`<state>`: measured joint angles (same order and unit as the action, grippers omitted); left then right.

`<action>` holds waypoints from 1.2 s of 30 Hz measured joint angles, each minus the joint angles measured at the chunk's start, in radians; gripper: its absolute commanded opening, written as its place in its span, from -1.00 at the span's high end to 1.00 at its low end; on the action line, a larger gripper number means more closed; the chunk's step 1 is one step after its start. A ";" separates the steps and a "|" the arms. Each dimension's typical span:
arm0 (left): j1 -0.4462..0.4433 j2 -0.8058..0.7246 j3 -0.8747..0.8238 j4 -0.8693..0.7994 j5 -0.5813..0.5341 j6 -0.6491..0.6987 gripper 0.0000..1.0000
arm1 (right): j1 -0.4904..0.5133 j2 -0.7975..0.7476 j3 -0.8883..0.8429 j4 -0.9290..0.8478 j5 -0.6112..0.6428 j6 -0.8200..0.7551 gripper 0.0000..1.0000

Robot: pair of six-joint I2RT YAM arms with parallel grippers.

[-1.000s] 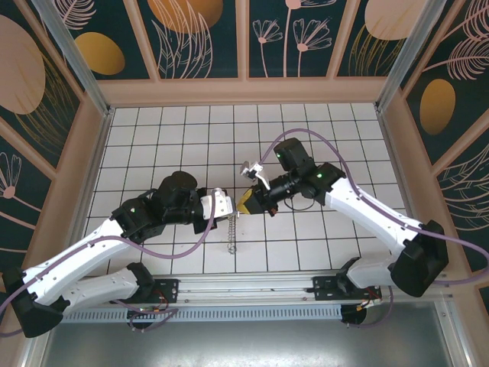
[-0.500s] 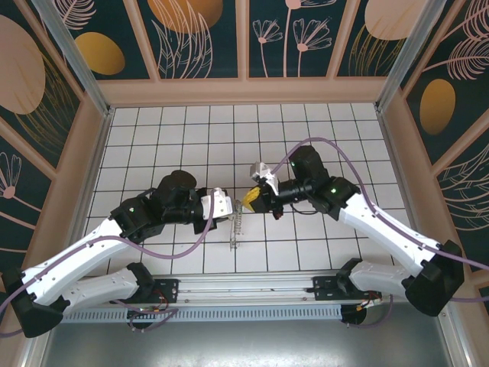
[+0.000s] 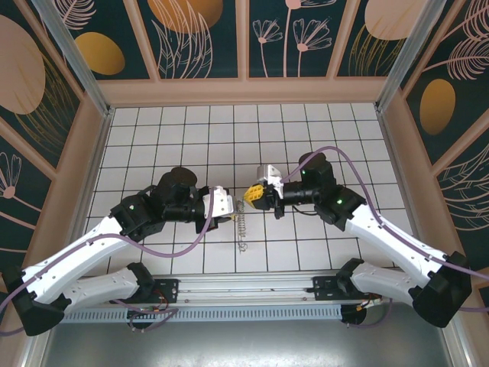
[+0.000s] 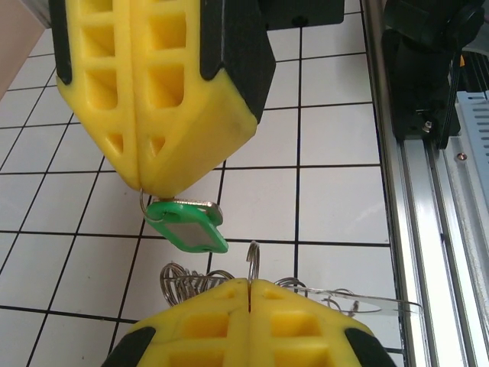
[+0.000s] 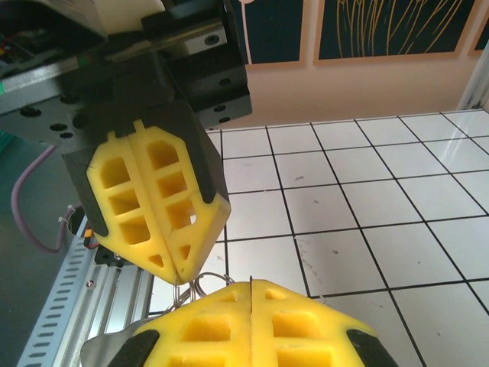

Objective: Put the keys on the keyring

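Your left hand (image 4: 250, 294) is clamped shut on the keyring (image 3: 241, 229), holding one loop upright at its tips. Your right hand (image 4: 143, 186) pinches the green key (image 4: 187, 229) just above that loop, apparently lined up for threading.

White gridded table (image 3: 153, 130), dark floral wall panels (image 3: 290, 38) left, right and far; metal rail (image 3: 252, 281) near.

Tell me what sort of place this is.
Probably a robot test cell rather than a home: a white gridded tabletop boxed in by patterned wall panels, with the left arm and right arm bolted to a metal rail at the near edge.
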<state>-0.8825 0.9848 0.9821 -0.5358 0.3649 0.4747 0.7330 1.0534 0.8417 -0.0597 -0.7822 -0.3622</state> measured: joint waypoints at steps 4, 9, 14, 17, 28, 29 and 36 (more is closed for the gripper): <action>0.000 0.000 0.000 0.000 0.009 -0.008 1.00 | 0.000 0.001 0.000 0.000 -0.007 -0.023 1.00; 0.000 0.000 0.003 0.000 0.013 -0.012 1.00 | 0.000 0.001 0.000 -0.019 -0.027 -0.033 1.00; 0.000 -0.001 0.006 0.001 0.012 -0.012 1.00 | 0.000 -0.001 0.000 -0.064 -0.055 -0.034 1.00; 0.000 -0.002 0.006 0.001 0.009 -0.013 1.00 | 0.000 -0.008 0.000 -0.077 -0.071 -0.033 1.00; 0.000 -0.004 0.006 0.012 -0.010 -0.015 1.00 | 0.016 -0.026 -0.014 -0.066 -0.085 0.026 1.00; 0.000 -0.004 0.006 0.013 -0.010 -0.016 1.00 | 0.022 -0.028 -0.019 -0.061 -0.081 0.029 1.00; 0.000 -0.004 0.006 0.018 -0.009 -0.024 1.00 | 0.046 -0.030 -0.048 -0.011 -0.054 0.055 1.00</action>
<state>-0.8825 0.9806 0.9878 -0.5175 0.3557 0.4507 0.7788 1.0233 0.7933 -0.0708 -0.8360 -0.3073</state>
